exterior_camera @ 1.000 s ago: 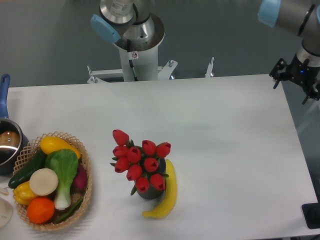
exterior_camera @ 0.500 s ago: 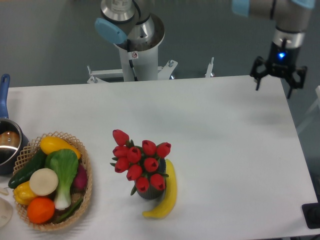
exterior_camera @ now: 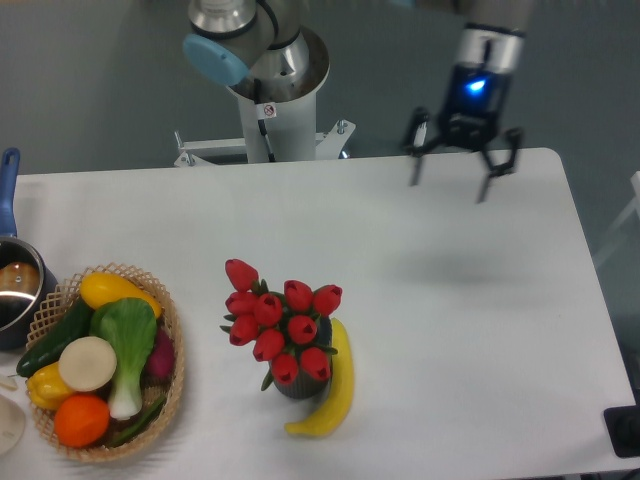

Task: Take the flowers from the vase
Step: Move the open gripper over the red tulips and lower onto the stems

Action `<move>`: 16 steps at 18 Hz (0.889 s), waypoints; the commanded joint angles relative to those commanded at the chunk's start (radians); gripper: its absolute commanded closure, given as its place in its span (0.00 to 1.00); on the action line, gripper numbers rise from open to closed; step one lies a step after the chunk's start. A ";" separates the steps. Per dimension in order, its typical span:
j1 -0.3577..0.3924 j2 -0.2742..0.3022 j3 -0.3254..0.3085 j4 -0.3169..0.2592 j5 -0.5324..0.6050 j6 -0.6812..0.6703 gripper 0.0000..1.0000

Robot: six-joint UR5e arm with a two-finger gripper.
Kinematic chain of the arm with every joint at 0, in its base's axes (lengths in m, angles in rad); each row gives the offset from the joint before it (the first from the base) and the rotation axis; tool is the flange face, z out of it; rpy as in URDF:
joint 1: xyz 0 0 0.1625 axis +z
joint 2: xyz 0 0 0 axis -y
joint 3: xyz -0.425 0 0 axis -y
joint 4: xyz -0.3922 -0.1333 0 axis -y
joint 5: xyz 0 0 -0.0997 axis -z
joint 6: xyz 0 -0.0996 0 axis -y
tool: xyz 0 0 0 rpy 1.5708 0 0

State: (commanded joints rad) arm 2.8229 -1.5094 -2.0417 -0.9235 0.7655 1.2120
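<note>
The flowers (exterior_camera: 280,320), a bunch of red tulip buds with green leaves, stand in the vase (exterior_camera: 300,385), a short dark grey cylinder mostly hidden beneath them, near the table's front middle. My gripper (exterior_camera: 450,188) hangs open and empty over the back right part of the table, well above and to the right of the flowers, its two dark fingers spread wide and pointing down.
A yellow banana (exterior_camera: 335,395) lies against the vase's right side. A wicker basket (exterior_camera: 170,390) of fruit and vegetables sits at front left. A blue-handled steel pot (exterior_camera: 15,290) is at the left edge. The arm's base (exterior_camera: 270,90) stands behind the table.
My gripper has swung left from beyond the table's right edge to over the back right of the table. It stays open. Flowers and vase have not moved.
</note>
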 joint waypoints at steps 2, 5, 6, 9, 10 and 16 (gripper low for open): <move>-0.052 -0.024 0.006 0.003 -0.002 -0.019 0.00; -0.109 -0.089 0.018 0.012 -0.003 -0.015 0.00; -0.118 -0.109 0.027 0.029 -0.009 -0.015 0.00; -0.132 -0.153 0.047 0.063 -0.032 -0.025 0.00; -0.132 -0.167 0.055 0.066 -0.032 -0.029 0.00; -0.160 -0.267 0.162 0.101 -0.038 -0.084 0.00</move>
State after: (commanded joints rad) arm 2.6631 -1.7762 -1.8793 -0.8223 0.7271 1.1276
